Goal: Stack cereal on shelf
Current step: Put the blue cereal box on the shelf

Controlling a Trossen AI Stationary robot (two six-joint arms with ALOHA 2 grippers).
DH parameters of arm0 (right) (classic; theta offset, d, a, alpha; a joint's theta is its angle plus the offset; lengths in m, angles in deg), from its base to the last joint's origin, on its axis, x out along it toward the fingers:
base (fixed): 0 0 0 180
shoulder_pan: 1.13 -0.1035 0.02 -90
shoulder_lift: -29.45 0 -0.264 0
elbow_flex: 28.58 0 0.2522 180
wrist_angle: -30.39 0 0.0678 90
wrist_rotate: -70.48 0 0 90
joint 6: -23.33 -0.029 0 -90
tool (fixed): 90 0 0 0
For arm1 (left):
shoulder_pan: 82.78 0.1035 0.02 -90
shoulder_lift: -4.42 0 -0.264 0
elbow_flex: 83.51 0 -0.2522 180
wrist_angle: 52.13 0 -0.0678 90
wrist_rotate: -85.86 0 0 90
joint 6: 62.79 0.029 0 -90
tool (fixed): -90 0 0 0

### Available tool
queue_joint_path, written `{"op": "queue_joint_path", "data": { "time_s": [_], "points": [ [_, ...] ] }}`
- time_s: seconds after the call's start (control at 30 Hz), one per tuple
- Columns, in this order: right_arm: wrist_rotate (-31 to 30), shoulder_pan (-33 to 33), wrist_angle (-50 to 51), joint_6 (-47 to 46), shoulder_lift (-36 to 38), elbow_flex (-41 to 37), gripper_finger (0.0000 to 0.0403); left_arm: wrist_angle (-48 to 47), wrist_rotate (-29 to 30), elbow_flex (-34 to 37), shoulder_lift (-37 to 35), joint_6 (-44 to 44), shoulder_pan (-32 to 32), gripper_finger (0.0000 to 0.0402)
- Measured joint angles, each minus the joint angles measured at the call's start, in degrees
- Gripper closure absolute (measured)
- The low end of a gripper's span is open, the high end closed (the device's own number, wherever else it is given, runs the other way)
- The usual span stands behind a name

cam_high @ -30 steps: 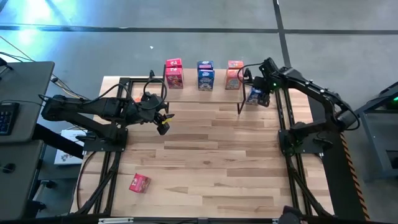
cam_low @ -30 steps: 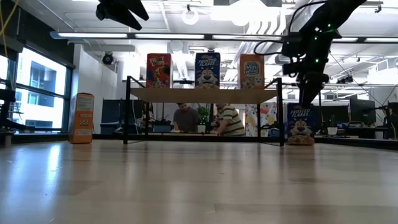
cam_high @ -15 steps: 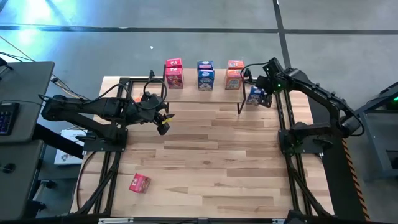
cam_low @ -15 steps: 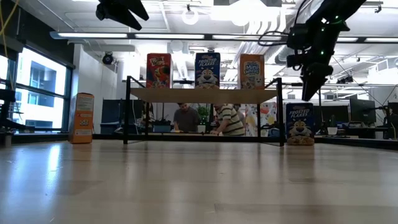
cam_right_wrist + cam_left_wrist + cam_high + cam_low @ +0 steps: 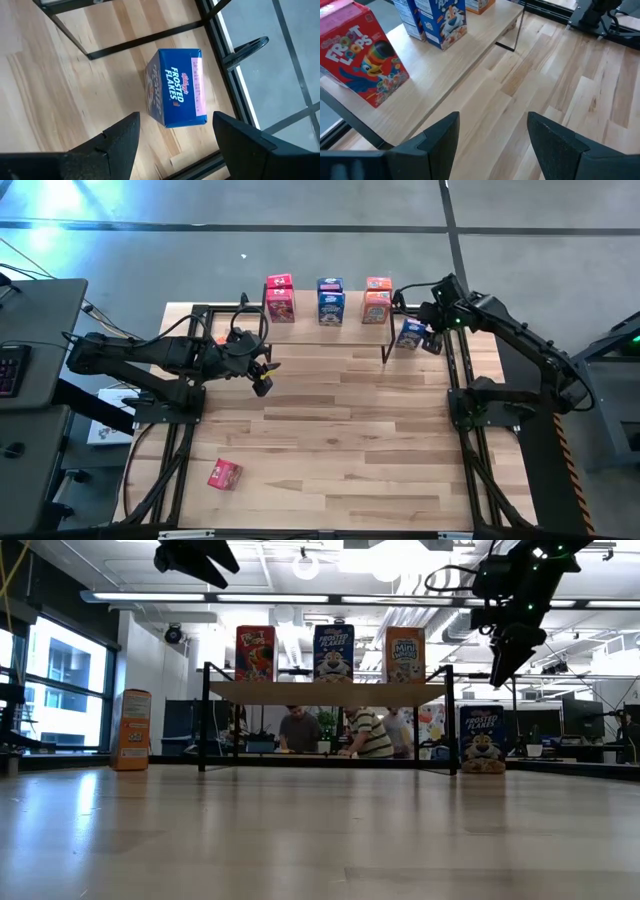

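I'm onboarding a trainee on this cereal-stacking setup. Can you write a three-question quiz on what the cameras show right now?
1. True or false: the right tool grips the blue Frosted Flakes cardboard box standing on the table beside the low wooden shelf with black metal legs.
2. How many cereal boxes stand on top of that shelf?
3. Multiple choice: the pink-red cardboard box lying apart from the rest sits
A. under the shelf
B. on the shelf top
C. on the wooden table near the front left corner

Key
1. False: the tool hangs open above the box, clear of it.
2. Six: two red Froot Loops boxes, two blue Frosted Flakes boxes and two orange boxes.
3. C
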Motion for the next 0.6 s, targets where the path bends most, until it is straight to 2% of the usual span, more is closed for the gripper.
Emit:
{"op": "queue_joint_path", "data": {
  "time_s": [0.27, 0.47, 0.6],
  "points": [
    [-0.4, 0.0, 0.0, 0.8, 0.0, 0.0, 0.0150, 0.0, -0.7, 0.0, 0.0, 0.0, 0.0, 0.0179],
    [-6.5, -0.4, -1.2, 0.6, -0.1, 0.1, 0.0120, 0.0, -0.8, 0.0, 0.0, 0.0, 0.0, 0.0179],
    [0.3, -0.4, -1.3, 1.1, -0.1, 0.1, 0.0119, 0.0, -0.8, 0.0, 0.0, 0.0, 0.0, 0.0179]
  ]
}}
